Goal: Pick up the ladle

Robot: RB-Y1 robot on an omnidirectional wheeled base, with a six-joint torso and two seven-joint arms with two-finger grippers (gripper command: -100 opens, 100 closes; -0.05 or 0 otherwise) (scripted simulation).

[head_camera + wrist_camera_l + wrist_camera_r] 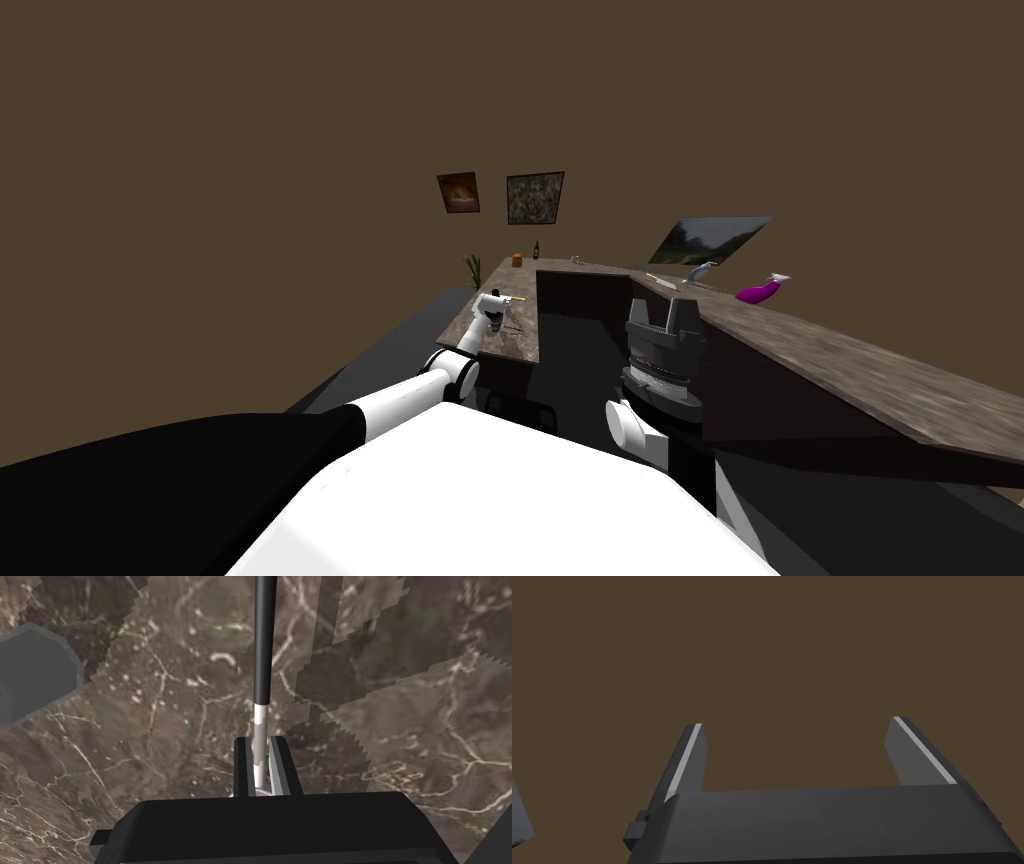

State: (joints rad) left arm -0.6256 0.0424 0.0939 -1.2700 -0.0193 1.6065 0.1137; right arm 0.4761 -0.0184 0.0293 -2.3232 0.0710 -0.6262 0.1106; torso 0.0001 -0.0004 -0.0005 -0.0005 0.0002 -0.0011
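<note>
White arm, blk R gripper, grey fingers

Left gripper is way out over the brown counter, right gripper points up, fingers apart. Purple bottle further along.

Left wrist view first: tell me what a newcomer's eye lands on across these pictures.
The left tool is shut on the ladle, pinching the pale part of its black-and-white handle over the brown marbled counter. In the head view a bright purple object lies on the long counter to my right. The right tool stands open.
</note>
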